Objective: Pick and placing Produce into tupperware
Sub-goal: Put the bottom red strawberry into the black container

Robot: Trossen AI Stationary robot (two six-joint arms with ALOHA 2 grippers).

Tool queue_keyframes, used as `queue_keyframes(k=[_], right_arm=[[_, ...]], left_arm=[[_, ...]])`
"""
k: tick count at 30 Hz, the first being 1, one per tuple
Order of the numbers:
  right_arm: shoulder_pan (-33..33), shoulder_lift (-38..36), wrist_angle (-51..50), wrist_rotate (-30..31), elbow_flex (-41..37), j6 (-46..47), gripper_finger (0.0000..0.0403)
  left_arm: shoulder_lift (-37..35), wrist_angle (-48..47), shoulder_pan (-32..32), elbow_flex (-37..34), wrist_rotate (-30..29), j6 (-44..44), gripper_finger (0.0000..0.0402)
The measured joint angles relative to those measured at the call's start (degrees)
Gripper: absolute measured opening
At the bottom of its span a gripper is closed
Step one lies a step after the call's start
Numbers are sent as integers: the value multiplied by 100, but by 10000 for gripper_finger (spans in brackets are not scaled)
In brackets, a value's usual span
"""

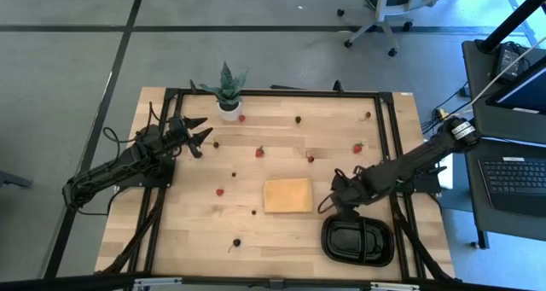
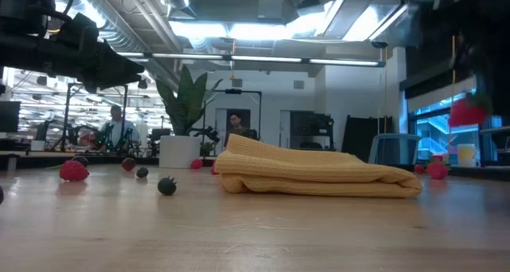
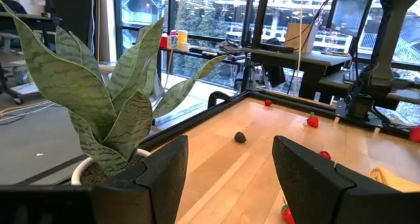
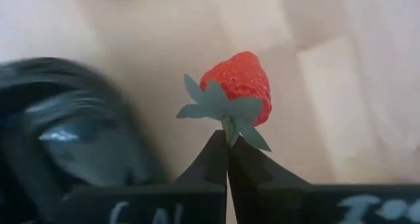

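On the light wooden table [image 1: 281, 231], the shallow black plastic tray with two compartments [image 1: 357, 240] lies at the near right corner, just right of the flat tan folded cloth pad [image 1: 287, 194]. The right gripper [image 4: 228, 159] hangs beside the tray's far edge with its fingers pinched together on the green stem of a bright red strawberry [image 4: 237, 87]. The left gripper [image 1: 198, 130] waits at the far left beside the potted spiky green plant [image 1: 227, 88] with fingers spread apart, and small red and dark berries [image 1: 259, 152] are scattered over the table.

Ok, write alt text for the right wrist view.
The right gripper, fingers pinched shut, holds a red strawberry by its green leafy top above the wooden table. Part of the black tray shows blurred beside it.
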Motion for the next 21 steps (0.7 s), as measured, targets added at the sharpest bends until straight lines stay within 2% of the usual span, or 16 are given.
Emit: queue_keyframes(k=[9, 15, 21], right_arm=[[989, 31, 1322, -48, 85, 694, 2], [1517, 344, 1455, -61, 85, 1266, 2], [1863, 916, 1470, -61, 81, 1071, 2]], left_arm=[[0, 0, 0, -2, 4, -2, 215], [-1, -2, 0, -1, 7, -2, 215], [0, -2, 0, -1, 9, -2, 215]])
